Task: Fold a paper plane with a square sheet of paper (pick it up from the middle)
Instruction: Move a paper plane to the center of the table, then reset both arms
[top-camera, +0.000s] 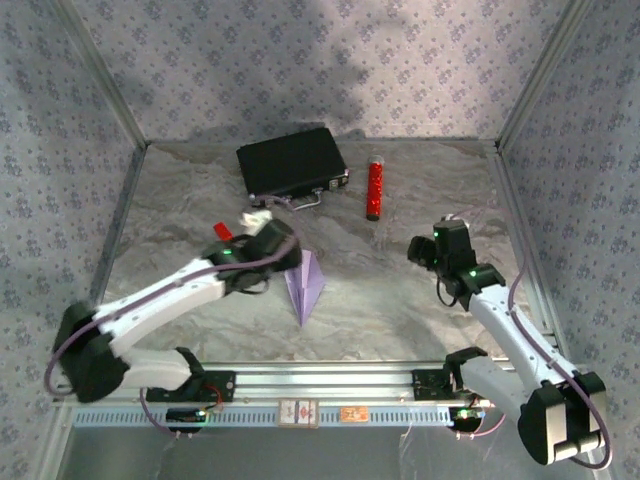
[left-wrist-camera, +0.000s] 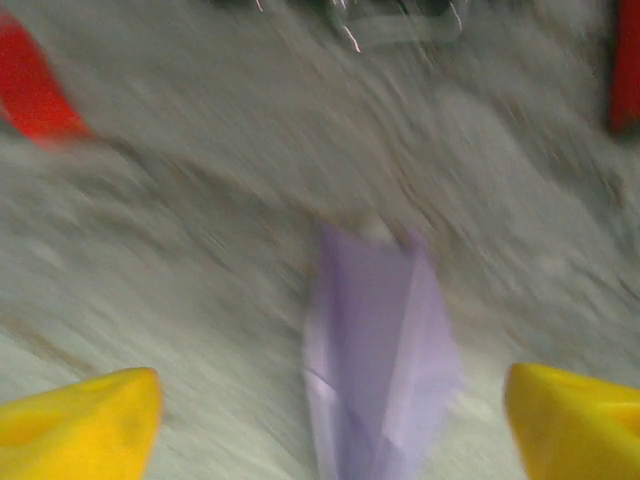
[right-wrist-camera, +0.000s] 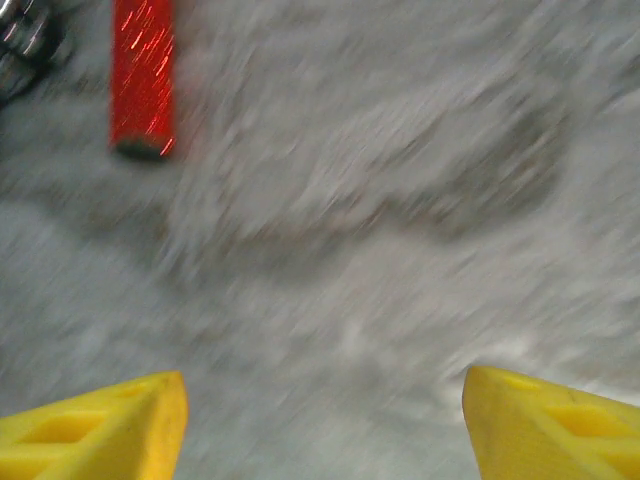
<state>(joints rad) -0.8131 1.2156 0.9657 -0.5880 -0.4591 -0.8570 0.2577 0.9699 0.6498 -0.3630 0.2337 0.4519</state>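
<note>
We start with the marbled grey table (top-camera: 400, 300), walled in by patterned cloth, and the two arms reaching in from its near edge. The left arm (top-camera: 170, 300) slants toward the middle, and its wrist view shows the left gripper (left-wrist-camera: 327, 420) with its yellow fingers (left-wrist-camera: 80, 420) spread wide at either side. Nothing is clamped between them. The right arm (top-camera: 510, 320) stands well off to the right, and the right gripper (right-wrist-camera: 325, 428) has its jaws wide apart too, over bare tabletop and holding nothing. At the far side lies the black case (top-camera: 292, 160), flat, with a handle on its near edge. Next in size is the paper plane (top-camera: 304, 285), a narrow pale lilac dart near the table's centre. Its tip points toward the arm bases, and its broad end sits just beside the left wrist. From the left wrist (a badly blurred picture) we see it lying on the table between the open fingers, touched by neither. The red cylinder (top-camera: 375, 190) lies just right of the case, well apart from the plane. Smallest is the red block (top-camera: 224, 231), left of the left wrist.
</note>
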